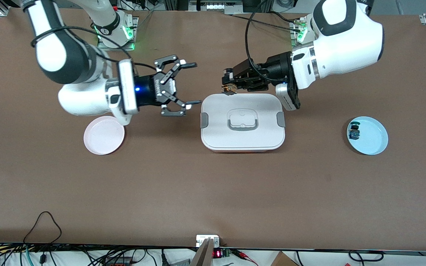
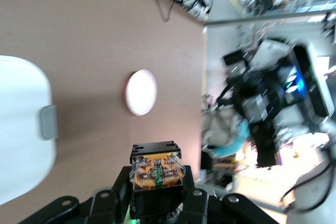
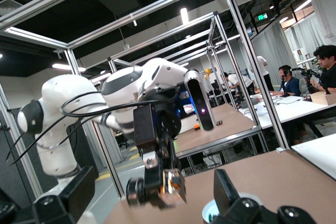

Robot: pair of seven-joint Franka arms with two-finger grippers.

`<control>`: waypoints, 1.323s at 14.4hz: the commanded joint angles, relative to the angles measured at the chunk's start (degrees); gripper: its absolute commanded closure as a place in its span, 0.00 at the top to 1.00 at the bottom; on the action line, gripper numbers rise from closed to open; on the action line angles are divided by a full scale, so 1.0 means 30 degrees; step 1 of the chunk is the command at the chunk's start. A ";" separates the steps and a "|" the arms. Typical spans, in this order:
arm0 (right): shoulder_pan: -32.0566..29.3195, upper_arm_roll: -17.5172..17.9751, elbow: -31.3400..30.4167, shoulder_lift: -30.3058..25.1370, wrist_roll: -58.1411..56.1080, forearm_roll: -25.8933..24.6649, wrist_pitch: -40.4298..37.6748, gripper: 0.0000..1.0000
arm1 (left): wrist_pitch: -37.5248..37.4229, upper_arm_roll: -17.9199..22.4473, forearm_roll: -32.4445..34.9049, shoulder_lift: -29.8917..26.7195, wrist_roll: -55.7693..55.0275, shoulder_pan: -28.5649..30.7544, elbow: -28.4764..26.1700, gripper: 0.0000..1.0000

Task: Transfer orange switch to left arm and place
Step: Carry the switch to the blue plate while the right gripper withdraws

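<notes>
1. Brown matte table (image 1: 213, 192) carrying a white, smooth plastic box (image 1: 242, 142) with rounded corners, grey side clips and a recessed handle.
2. Left gripper (image 1: 228, 85), slanting downward, over the box edge that lies farther from the front camera; jaws clamped on the orange switch (image 1: 229, 89).
3. Switch: stubby, black-bodied; its long axis follows the fingers, orange-tan end (image 2: 156, 171) outward, toward the right gripper (image 1: 192, 84).
4. Right gripper: in the air beside the box, above the table, jaws spread wide, holding nothing.
5. Round pink plate (image 1: 104, 135) and blue plate (image 1: 372, 136) with a small blue-and-black switch (image 1: 354, 132).

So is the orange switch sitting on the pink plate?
No, the left gripper holds the orange switch over the box; the pink plate holds nothing.
</notes>
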 commanded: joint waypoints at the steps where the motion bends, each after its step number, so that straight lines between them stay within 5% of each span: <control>1: -0.1711 0.0085 -0.0942 -0.0828 0.0622 -0.1689 -0.1450 1.00 | -0.1642 -0.0069 0.3452 0.0257 0.0020 0.0327 0.0867 0.22; 6: -0.2565 -0.1144 -0.0943 -0.1210 0.5362 -0.6227 -0.3031 1.00 | -0.4103 -0.0157 1.0835 0.0228 0.0369 0.0356 0.0869 0.22; 9: -0.2975 -0.2022 -0.0943 -0.1297 0.9078 -0.9830 -0.3855 1.00 | -0.6093 -0.0040 1.3010 0.0286 0.2911 0.0908 0.0723 0.22; 15: -0.3093 -0.2318 -0.0651 -0.1561 2.1057 -1.5865 -0.2922 1.00 | -0.8355 -0.0069 2.1091 0.0609 0.9269 0.2112 0.0167 0.22; 19: -0.2889 -0.2260 0.0518 -0.1737 2.9083 -2.1542 -0.2830 1.00 | -0.8152 -0.0069 2.3499 0.0988 1.4917 0.4334 -0.0713 0.22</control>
